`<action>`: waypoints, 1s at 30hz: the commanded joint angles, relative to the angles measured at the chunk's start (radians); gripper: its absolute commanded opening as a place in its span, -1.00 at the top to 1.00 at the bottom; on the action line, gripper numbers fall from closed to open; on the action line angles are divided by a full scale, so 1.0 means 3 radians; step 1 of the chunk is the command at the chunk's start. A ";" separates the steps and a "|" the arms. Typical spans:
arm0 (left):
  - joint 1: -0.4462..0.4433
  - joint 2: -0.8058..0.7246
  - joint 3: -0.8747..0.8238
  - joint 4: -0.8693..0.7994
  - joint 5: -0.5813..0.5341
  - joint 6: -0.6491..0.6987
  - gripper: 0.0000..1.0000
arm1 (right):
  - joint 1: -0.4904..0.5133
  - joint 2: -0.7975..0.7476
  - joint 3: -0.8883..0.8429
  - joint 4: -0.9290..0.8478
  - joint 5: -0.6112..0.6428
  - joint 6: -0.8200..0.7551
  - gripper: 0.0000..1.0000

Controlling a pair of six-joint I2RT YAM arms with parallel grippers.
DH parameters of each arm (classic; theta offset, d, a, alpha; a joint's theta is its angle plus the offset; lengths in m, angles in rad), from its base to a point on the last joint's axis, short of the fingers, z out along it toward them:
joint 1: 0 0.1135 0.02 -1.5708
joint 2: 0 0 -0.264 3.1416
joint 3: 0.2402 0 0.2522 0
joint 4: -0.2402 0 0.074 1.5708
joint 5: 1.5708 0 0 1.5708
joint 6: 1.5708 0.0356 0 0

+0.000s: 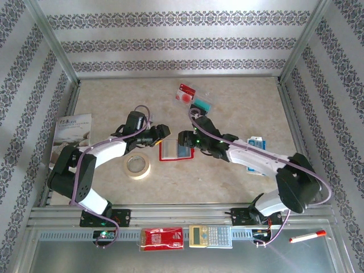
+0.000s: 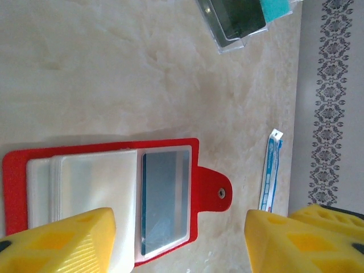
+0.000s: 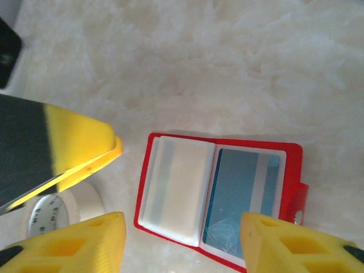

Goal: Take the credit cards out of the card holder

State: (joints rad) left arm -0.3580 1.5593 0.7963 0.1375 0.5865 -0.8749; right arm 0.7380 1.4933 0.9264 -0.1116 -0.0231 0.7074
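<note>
The red card holder (image 1: 175,151) lies open on the table between the two grippers. A blue credit card (image 2: 165,202) sits in its right clear pocket, also seen as the blue credit card (image 3: 242,199); the left side is a stack of greyish pockets (image 3: 176,185). A red-and-white card (image 1: 186,92) and a teal-and-black card (image 1: 203,104) lie further back on the table. My left gripper (image 2: 179,244) hovers open over the holder (image 2: 102,193), fingers apart on either side of it. My right gripper (image 3: 182,244) is open above the holder (image 3: 222,193), holding nothing.
A tape roll (image 1: 137,165) lies left of the holder. A blue-and-white pack (image 1: 256,153) sits under the right arm. A booklet (image 1: 71,133) lies at the far left. On the front rail are a red packet (image 1: 162,239), a calculator (image 1: 210,236) and a marker (image 1: 307,236).
</note>
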 commanded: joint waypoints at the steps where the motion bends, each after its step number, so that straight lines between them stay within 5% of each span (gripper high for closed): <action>1: -0.0021 -0.0084 0.0035 -0.0232 -0.0010 0.0143 -0.19 | 0.0093 0.0302 0.0247 -0.0213 0.0134 0.0042 -0.03; 11: -0.0231 0.0145 0.0251 -0.0384 -0.0062 0.0163 -0.09 | 0.0050 0.0876 0.0576 -0.0631 0.0436 0.0156 0.13; 20: -0.0388 0.0531 0.0376 -0.0107 0.0039 -0.0022 0.34 | -0.0113 0.0970 0.0506 -0.0549 0.0323 0.0238 0.42; 30: -0.0450 0.0738 0.0394 -0.0135 0.0052 -0.0025 0.39 | -0.0176 0.1127 0.0425 -0.0497 0.0148 0.0290 0.55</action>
State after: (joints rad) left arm -0.4835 1.7725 0.8925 0.0784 0.5911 -0.8764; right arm 0.6994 1.8130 1.0702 -0.2653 0.0444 0.7807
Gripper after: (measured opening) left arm 0.305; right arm 0.225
